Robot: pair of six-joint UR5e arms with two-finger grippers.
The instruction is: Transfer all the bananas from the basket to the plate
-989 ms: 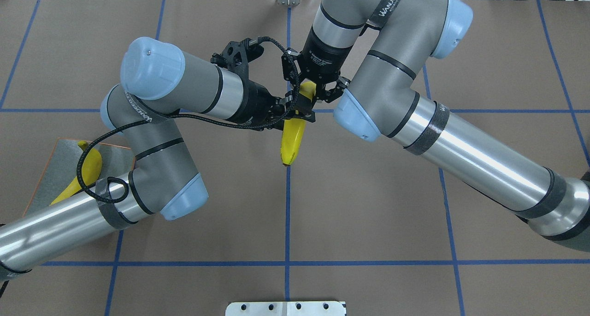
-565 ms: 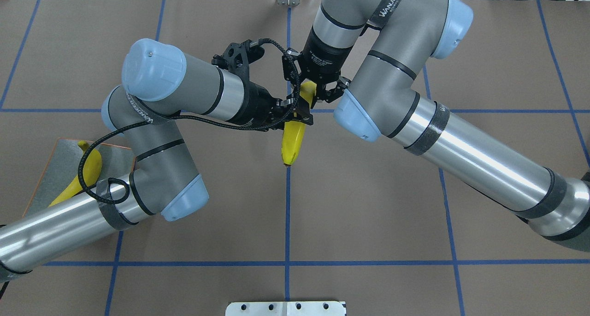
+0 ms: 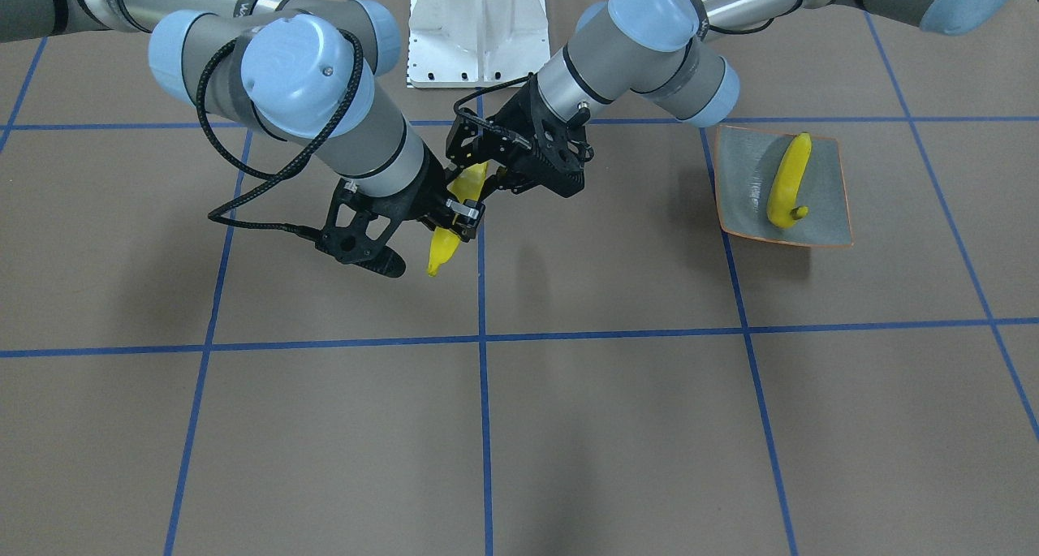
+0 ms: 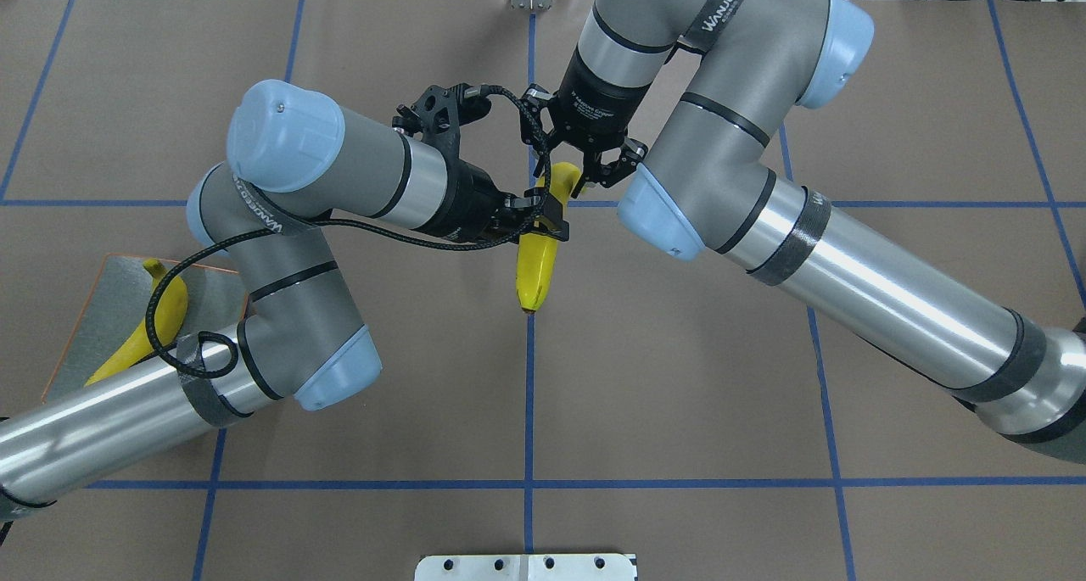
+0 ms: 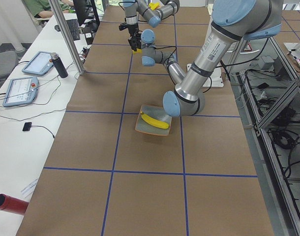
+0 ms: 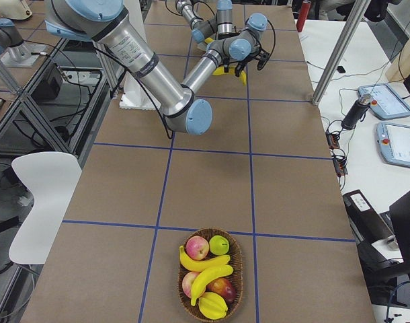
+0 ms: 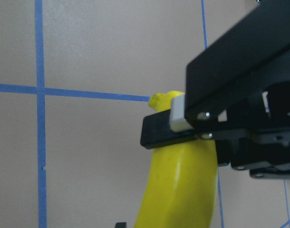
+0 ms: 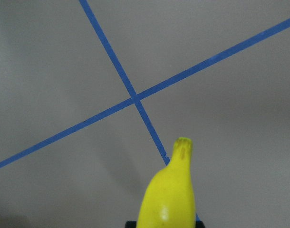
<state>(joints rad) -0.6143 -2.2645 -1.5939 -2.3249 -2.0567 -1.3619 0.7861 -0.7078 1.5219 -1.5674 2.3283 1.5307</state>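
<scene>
Brown paper taped into blue squares covers the table [image 4: 679, 377]. Above its centre the left gripper [image 4: 548, 217] pinches a banana [image 4: 536, 267] at mid-length, clear of the surface. The right gripper [image 4: 579, 175] stands with its fingers spread around the fruit's far end. A second banana [image 3: 787, 183] lies on the plate [image 3: 743, 174], and other bananas [image 6: 212, 276] sit in a basket [image 6: 240, 272].

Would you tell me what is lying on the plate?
One banana lies alone on the plate. Overhead, the left arm covers part of both; the front-facing view shows them whole.
</scene>
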